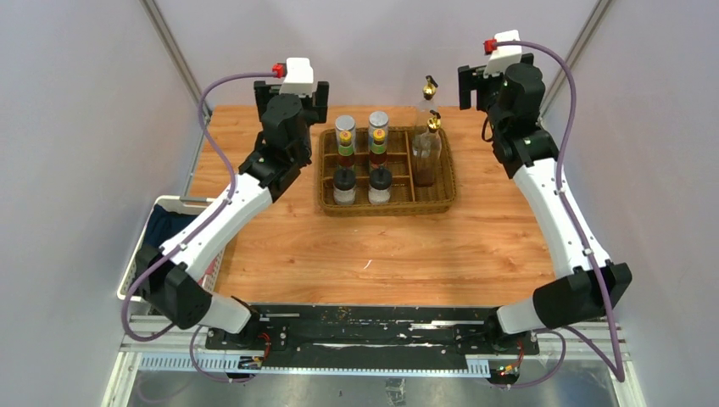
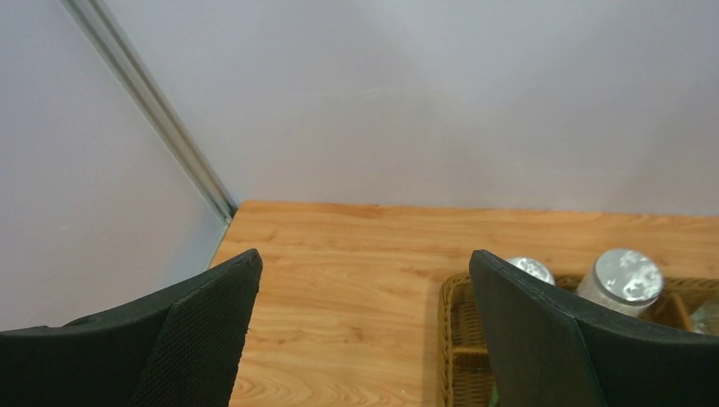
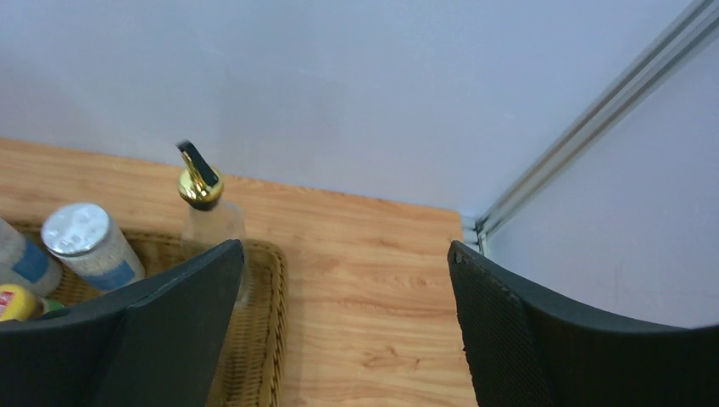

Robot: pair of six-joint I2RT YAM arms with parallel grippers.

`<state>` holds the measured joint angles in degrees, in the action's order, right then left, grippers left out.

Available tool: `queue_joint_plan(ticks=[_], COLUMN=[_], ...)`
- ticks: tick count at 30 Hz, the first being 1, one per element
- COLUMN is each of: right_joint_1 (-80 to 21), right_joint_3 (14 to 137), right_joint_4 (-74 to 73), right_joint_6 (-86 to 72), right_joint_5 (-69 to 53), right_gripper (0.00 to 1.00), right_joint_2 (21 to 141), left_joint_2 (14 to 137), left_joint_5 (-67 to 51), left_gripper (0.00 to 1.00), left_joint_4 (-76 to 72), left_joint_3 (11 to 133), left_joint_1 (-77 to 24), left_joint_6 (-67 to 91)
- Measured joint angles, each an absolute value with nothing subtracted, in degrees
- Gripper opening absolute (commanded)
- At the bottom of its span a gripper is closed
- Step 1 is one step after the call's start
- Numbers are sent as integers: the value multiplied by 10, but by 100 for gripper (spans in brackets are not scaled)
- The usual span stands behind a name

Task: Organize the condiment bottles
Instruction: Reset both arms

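The condiment bottles stand in a brown wicker tray (image 1: 449, 182). Two silver-lidded shakers (image 1: 344, 125) are at its back, two red/green sauce bottles (image 1: 346, 151) in the middle and two black-lidded jars (image 1: 344, 183) at the front. Two gold-spouted cruets (image 1: 426, 148) stand in the right section, one behind the other. My left gripper (image 1: 292, 91) is open and empty, raised left of the tray; its wrist view (image 2: 365, 259) shows the shaker lids (image 2: 627, 275). My right gripper (image 1: 482, 85) is open and empty, raised right of the tray (image 3: 346, 248), with a cruet (image 3: 201, 188) to its left.
A white basket (image 1: 140, 254) with blue cloth sits off the table's left edge. Grey walls with metal corner posts (image 2: 153, 110) close the back and sides. Bare wood lies between the tray and the arm bases.
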<state>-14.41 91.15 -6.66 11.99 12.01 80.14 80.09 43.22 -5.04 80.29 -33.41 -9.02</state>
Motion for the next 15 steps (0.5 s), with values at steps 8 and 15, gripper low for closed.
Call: queue_joint_plan(ticks=[8, 15], right_joint_1=[-80, -69], right_joint_3=[858, 840], right_joint_4=[-38, 15], right_joint_6=[105, 100], right_joint_5=[86, 96], right_gripper=[100, 100], right_joint_2=[849, 893], left_joint_2=[866, 900], left_joint_5=[306, 235], left_gripper=[100, 100], left_joint_4=[-86, -137], left_joint_3=[746, 714], left_joint_1=[-239, -176], left_joint_6=[-60, -19])
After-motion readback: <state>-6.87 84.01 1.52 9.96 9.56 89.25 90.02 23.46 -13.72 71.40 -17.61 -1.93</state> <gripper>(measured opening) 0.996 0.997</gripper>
